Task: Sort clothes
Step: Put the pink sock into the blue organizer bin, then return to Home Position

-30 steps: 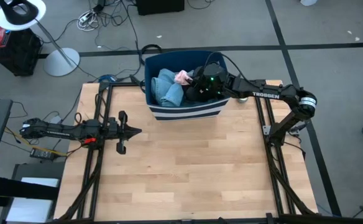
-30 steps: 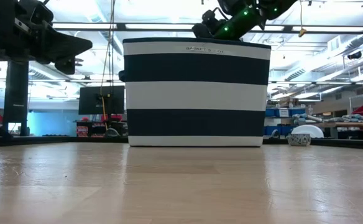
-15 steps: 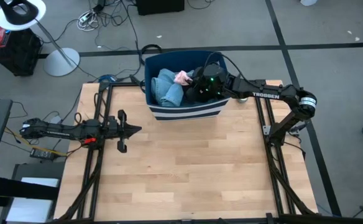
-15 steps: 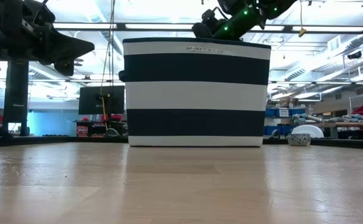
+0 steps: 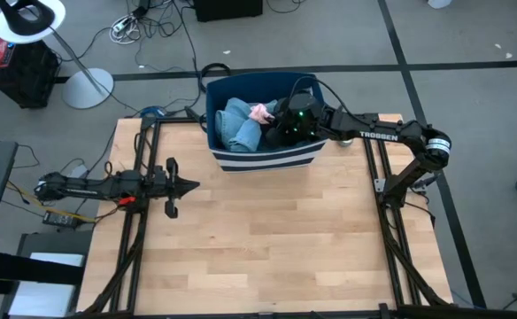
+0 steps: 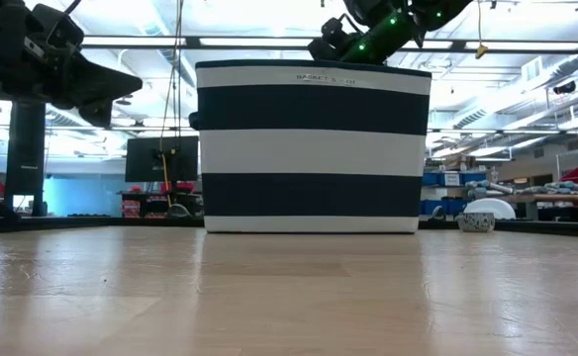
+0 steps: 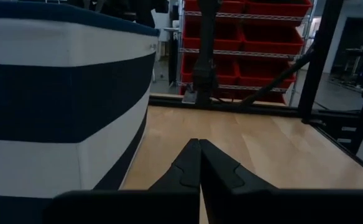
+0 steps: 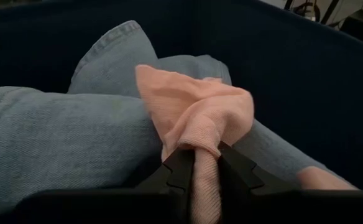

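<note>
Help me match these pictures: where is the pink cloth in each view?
High view: the pink cloth lies inside the striped bin, beside the jeans, at the right gripper.
Low view: not visible; the bin wall hides it.
Left wrist view: not visible; only the bin's outside shows, with the left gripper shut.
Right wrist view: centre, pinched between the gripper's fingers.
Shared landmark: the striped bin.

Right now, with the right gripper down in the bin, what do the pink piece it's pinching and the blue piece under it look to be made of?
The pink cloth, pinched in the right gripper, looks like a soft, matte fine knit or weave: it bunches into loose folds. The blue garment looks like denim: faded twill texture, stitched seam, matte.
</note>
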`<state>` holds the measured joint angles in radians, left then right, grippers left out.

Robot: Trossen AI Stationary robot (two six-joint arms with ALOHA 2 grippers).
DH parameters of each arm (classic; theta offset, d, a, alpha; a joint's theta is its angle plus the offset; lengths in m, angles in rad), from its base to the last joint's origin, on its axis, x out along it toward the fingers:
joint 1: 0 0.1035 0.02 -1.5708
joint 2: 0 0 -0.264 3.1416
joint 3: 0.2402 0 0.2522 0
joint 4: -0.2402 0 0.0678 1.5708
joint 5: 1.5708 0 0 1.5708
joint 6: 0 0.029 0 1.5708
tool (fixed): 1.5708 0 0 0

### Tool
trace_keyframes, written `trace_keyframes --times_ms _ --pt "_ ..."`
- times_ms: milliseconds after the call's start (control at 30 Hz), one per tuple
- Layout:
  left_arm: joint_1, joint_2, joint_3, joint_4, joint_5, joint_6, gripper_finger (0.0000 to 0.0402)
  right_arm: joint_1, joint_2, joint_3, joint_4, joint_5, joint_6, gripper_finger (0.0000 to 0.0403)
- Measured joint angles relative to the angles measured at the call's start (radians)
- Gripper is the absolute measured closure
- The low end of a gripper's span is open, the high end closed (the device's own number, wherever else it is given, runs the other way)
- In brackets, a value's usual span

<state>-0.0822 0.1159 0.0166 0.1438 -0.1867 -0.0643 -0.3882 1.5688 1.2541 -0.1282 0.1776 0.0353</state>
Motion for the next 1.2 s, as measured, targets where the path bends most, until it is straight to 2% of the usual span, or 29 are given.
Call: trace_keyframes --times_ms 200,333,733,967,1200 --pt "0.000 -0.113 0.002 -0.129 0.004 -0.015 0.0396 -0.001 0.000 0.000 0.028 0.014 0.059 0.0353" --pt "0.000 -0.115 0.012 -0.161 0.012 -0.019 0.0396 -0.004 0.000 0.000 0.039 0.017 0.060 0.0342" --pt "0.000 -0.116 0.034 -0.237 0.036 -0.019 0.0396 -0.010 -0.022 0.000 0.056 0.019 0.077 0.0244" --pt "0.000 -0.116 0.034 -0.240 0.044 -0.018 0.0396 -0.011 -0.127 0.000 0.047 0.020 0.061 0.0205" --pt "0.000 -0.116 0.034 -0.241 0.044 -0.017 0.0396 0.010 -0.254 0.000 -0.075 0.019 0.094 0.0201"
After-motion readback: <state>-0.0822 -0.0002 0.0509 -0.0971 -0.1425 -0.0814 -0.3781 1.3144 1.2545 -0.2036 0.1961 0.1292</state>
